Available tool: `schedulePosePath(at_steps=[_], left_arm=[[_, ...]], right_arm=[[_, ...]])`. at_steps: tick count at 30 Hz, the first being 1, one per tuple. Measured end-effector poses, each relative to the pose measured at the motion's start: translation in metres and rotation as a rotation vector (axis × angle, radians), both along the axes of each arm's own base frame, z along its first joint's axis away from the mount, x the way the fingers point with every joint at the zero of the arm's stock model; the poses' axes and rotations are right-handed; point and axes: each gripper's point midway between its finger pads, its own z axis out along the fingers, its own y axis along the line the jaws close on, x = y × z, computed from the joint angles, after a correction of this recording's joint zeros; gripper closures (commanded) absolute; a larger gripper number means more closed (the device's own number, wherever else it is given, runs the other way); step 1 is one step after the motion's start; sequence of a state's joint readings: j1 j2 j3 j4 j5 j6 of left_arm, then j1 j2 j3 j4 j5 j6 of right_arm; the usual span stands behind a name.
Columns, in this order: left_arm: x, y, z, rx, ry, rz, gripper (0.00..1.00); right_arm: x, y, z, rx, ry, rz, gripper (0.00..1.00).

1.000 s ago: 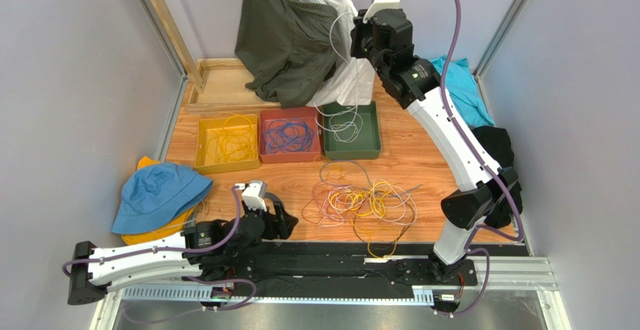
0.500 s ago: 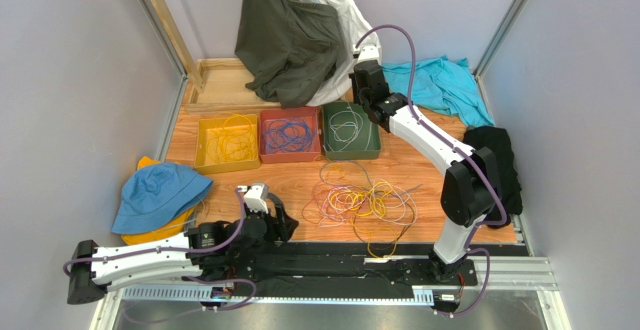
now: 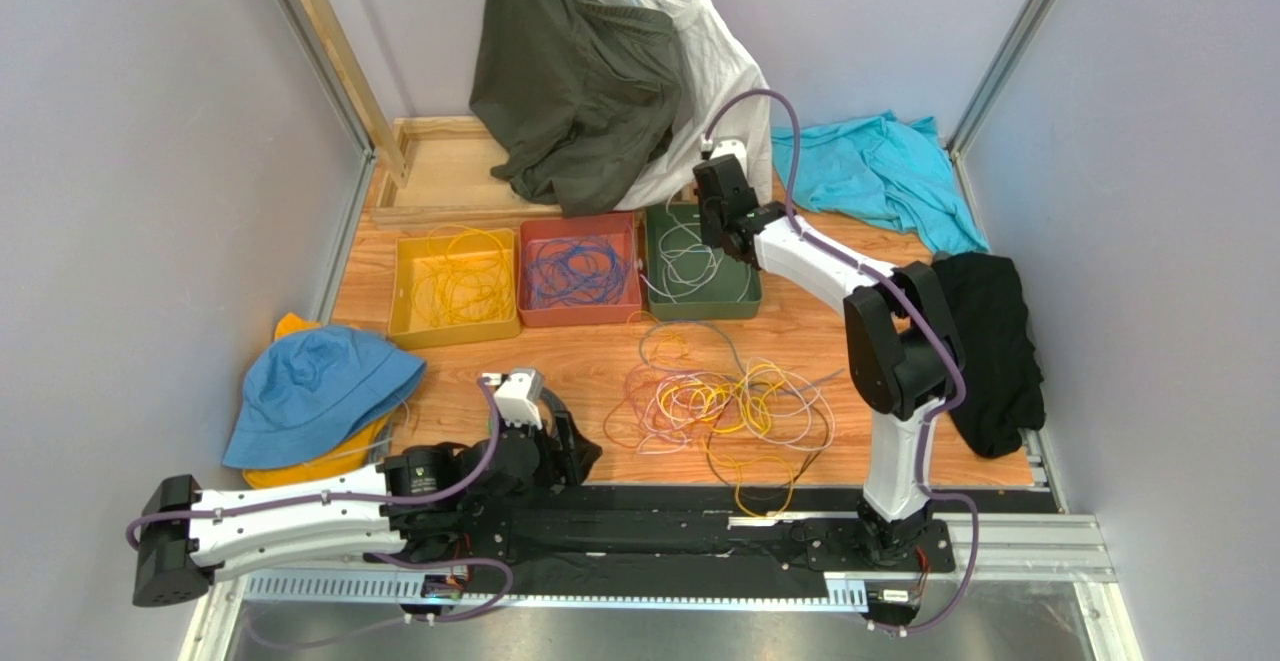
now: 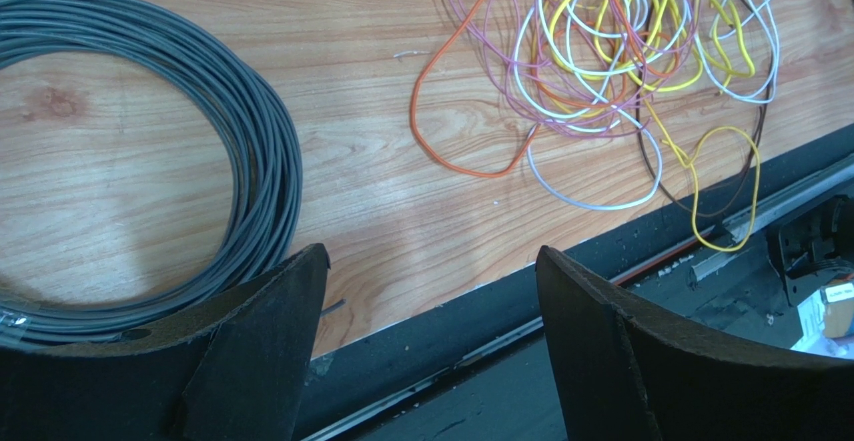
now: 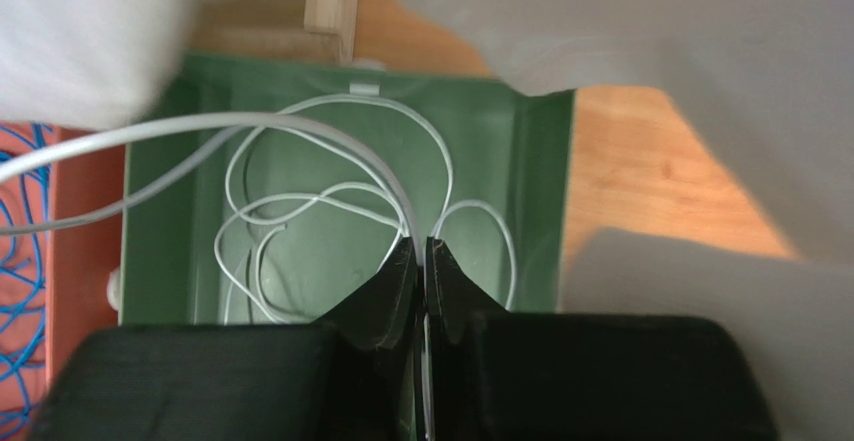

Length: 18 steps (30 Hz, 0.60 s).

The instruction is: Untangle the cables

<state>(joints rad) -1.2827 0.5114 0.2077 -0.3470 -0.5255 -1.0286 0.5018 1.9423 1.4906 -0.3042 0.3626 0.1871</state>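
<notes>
A tangle of thin yellow, white, purple and orange cables (image 3: 724,403) lies on the wooden table in front of the trays; it also shows in the left wrist view (image 4: 611,51). My right gripper (image 3: 718,208) is low over the green tray (image 3: 739,298), shut on a white cable (image 5: 301,126) whose loops lie in that tray (image 5: 536,201). My left gripper (image 3: 579,456) is open and empty near the table's front edge, left of the tangle (image 4: 431,261).
A yellow tray (image 3: 409,313) holds yellow cables and a red tray (image 3: 529,306) holds blue cables. A grey cable coil (image 4: 200,101) lies by the left gripper. A blue hat (image 3: 316,384), hanging clothes (image 3: 579,76), teal cloth (image 3: 879,166) and black cloth (image 3: 992,331) surround the table.
My right arm has come down from high up to just over the green tray, carrying the white cable into it. The left arm has barely moved.
</notes>
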Motion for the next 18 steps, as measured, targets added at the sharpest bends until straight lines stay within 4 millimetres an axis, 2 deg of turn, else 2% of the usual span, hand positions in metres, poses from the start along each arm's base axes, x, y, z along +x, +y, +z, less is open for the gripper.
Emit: schedulePosePath(at_steps=[1, 2, 4, 8, 11, 16, 18], left_arm=[[0.000, 0.000, -0.001, 0.002, 0.002, -0.002, 0.15], [-0.001, -0.001, -0.001, 0.004, 0.004, -0.004, 0.15], [-0.001, -0.003, -0.003, 0.006, 0.010, -0.009, 0.16], [-0.002, -0.005, -0.002, -0.002, 0.012, -0.015, 0.15], [-0.001, -0.007, 0.000, -0.012, 0.008, -0.016, 0.15], [-0.001, -0.008, -0.001, -0.008, 0.009, -0.017, 0.15], [-0.001, -0.008, -0.003, 0.000, 0.011, -0.017, 0.15]], right_arm=[[-0.002, 0.001, -0.005, 0.008, 0.016, -0.005, 0.51], [-0.006, 0.001, -0.011, 0.013, 0.038, -0.007, 0.46], [-0.012, 0.001, -0.017, 0.028, 0.058, -0.018, 0.39], [-0.027, -0.003, -0.019, 0.025, 0.074, -0.040, 0.33], [-0.037, -0.003, -0.005, 0.010, 0.044, -0.059, 0.30], [-0.065, -0.001, 0.035, 0.048, -0.036, -0.062, 0.29], [-0.069, 0.000, 0.050, 0.065, -0.065, -0.061, 0.29]])
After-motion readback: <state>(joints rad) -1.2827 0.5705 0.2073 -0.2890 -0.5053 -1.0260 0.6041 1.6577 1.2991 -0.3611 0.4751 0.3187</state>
